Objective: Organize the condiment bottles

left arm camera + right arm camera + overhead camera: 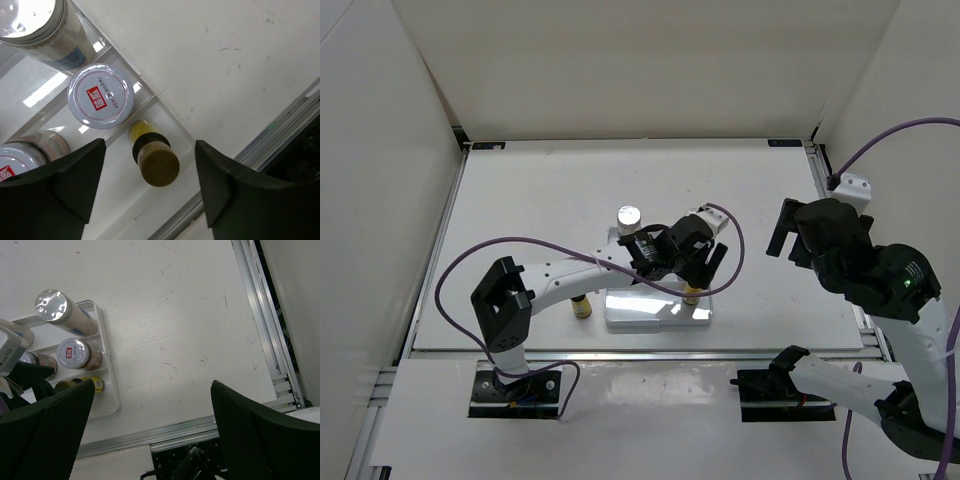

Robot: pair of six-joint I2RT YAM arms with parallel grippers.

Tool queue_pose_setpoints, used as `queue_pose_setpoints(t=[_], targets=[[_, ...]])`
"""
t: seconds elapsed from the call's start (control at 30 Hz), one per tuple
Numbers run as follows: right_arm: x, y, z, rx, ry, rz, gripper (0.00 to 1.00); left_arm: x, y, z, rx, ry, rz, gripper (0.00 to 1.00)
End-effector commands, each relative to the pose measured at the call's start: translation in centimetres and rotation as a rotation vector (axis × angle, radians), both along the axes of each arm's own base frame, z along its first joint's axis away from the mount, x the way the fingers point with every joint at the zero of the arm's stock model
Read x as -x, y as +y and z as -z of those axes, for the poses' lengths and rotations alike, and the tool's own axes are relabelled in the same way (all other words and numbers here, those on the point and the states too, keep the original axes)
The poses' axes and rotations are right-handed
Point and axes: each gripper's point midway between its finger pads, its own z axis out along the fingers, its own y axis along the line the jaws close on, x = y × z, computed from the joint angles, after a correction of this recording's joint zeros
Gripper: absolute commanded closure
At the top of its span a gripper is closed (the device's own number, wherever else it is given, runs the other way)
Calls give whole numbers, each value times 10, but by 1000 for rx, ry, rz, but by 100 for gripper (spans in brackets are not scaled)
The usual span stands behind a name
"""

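White tray (655, 315) sits mid-bench, toward the near edge. Left gripper (150, 150): jaws apart, straddling a tiny yellow bottle (159, 165) in the nearest row, apparently upright. Right gripper (152, 390): jaws apart, by the right edge. Second yellow bottle (582, 308): outside the tray, nearer the left arm.

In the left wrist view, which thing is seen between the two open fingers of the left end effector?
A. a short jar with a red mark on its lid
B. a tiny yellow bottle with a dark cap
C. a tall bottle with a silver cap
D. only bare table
B: the tiny yellow bottle stands in the tray, framed by the left end effector, whose fingers do not touch it.
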Motion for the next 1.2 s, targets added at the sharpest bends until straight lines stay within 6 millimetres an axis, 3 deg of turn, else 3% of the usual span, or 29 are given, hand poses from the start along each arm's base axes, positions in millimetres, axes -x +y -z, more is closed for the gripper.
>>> queue_pose_setpoints(t=[0.0,0.03,0.07,0.17,0.27,0.3,0.37,0.4,0.43,0.47,0.5,0.53,0.6,0.63,0.7,0.73,0.77,0.8,0.83,1.0,1.17], targets=[[12,-14,3,33,28,27,0,1,-10,-32,89,-28,8,14],[12,-14,3,33,28,27,0,1,-7,-31,77,-28,1,5],[12,-13,6,33,39,21,0,0,-9,-43,102,-41,1,0],[11,-12,5,27,32,21,0,-1,-5,-74,141,-69,-9,0],[12,-9,3,5,17,1,0,2,5,-118,192,-136,-15,0],[10,-6,2,-8,12,-7,0,2,19,-143,216,-190,-50,0],[9,-5,3,-9,11,-7,0,-2,44,-157,200,-261,-126,0],[9,-3,4,-14,15,-13,0,1,67,-179,243,-299,-164,0],[9,-4,1,-18,1,-19,0,2,83,-162,216,-287,-207,0],[9,0,4,-24,8,-28,0,-1,103,-161,206,-316,-273,0],[7,0,8,-7,14,-37,0,3,126,-176,252,-350,-312,0],[4,5,8,-12,7,-56,0,5,143,-147,193,-345,-348,0],[1,10,11,-14,9,-73,0,2,176,-136,189,-376,-469,0],[-1,14,12,-25,9,-82,0,5,200,-120,182,-387,-539,0],[-4,21,12,-41,12,-98,0,8,221,-104,191,-387,-609,0],[-7,25,14,-36,18,-110,0,11,241,-91,194,-398,-660,0],[-11,30,13,-36,18,-123,0,16,254,-92,269,-387,-707,0],[-11,30,13,-36,18,-123,0,15,258,-78,248,-384,-731,0],[-13,34,15,-42,24,-132,0,18,274,-66,257,-397,-769,0],[-14,36,17,-25,37,-150,0,20,312,-44,247,-470,-877,0],[-11,33,20,-24,38,-150,0,22,317,-21,208,-470,-882,0]])
